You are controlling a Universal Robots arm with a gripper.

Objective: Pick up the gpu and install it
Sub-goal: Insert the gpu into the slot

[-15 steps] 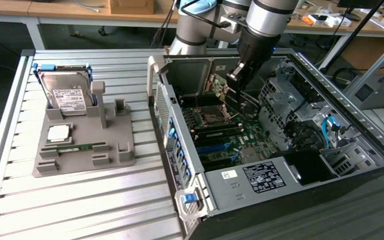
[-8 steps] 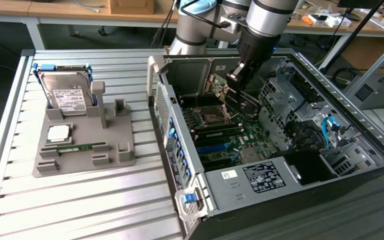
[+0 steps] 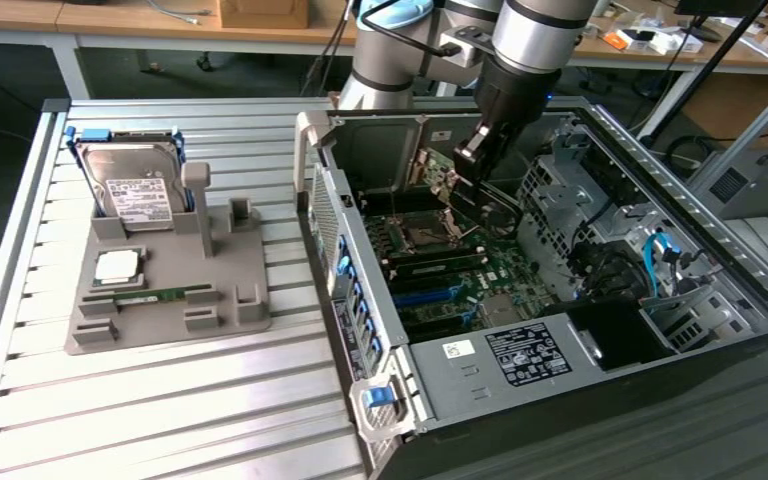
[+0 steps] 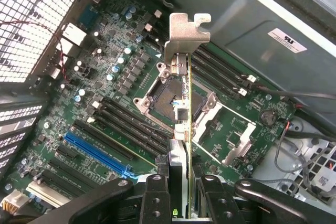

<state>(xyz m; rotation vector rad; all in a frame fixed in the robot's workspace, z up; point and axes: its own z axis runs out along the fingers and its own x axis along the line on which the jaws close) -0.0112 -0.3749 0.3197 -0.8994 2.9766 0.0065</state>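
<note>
while the hand (image 4: 182, 184) grips the gpu (image 4: 186, 38) edge-on, it hangs above the motherboard (image 4: 105, 103).

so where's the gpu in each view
exterior view: the gpu hangs from the gripper inside the open case, above the motherboard.
wrist view: the gpu is seen edge-on, clamped in the gripper, with its silver bracket at the far end.
shared landmark: the blue slot on the motherboard.
</note>
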